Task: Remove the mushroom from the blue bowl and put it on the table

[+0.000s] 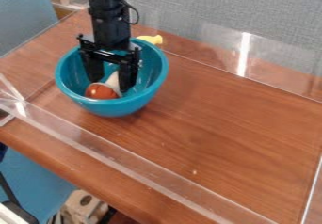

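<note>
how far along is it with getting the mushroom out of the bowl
Nothing is finished: the mushroom lies inside the blue bowl. In hand: the gripper is down in the bowl, jaws open on either side of the stem. Left: close, lift it out, set it on the table.

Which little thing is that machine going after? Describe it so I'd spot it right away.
Start at the teal-blue bowl at the far left of the wooden table. Inside it, under the open black pincer, lies the mushroom. It has a rounded red-orange cap and a short cream stem, unlike the small yellow object that sits outside, behind the bowl.
</note>
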Robot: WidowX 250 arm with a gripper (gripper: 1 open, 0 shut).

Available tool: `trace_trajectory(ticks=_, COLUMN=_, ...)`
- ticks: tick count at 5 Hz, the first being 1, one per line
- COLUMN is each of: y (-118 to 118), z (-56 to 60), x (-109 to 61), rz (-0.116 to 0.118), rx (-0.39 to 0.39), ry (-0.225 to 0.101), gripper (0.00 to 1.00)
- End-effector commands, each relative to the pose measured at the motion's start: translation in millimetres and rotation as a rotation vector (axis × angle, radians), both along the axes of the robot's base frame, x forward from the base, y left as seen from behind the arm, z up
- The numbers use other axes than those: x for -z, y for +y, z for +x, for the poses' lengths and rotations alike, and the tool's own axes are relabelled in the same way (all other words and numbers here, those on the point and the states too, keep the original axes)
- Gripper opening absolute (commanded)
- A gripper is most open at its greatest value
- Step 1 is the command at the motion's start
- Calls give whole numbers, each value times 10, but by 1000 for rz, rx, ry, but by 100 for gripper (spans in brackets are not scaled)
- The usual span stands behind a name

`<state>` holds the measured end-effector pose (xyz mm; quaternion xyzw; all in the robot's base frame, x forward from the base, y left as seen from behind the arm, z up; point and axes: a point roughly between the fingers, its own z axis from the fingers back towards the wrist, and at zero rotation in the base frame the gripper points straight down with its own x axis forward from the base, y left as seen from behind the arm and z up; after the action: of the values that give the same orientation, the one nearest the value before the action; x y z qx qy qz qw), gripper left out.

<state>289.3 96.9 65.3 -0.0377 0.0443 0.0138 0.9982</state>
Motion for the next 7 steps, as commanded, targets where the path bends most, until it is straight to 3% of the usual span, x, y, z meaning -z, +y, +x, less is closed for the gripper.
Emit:
trace_trajectory(ticks=1, y=28, z=98, x=-183, rz=21, rx=40, ry=-63, gripper=100)
trace_trajectory(ticks=2, y=84, z=142, x=-119, rz=13, rx=67, ry=-55, gripper=100)
trace_trajectory(ticks=5, y=18, z=-44, x=-248, rz=-16, rx=224, ry=-35, gripper=100)
trace_trajectory(ticks=7, y=26, z=-66, x=-205, rz=-39, rx=236, ry=-42, gripper=100)
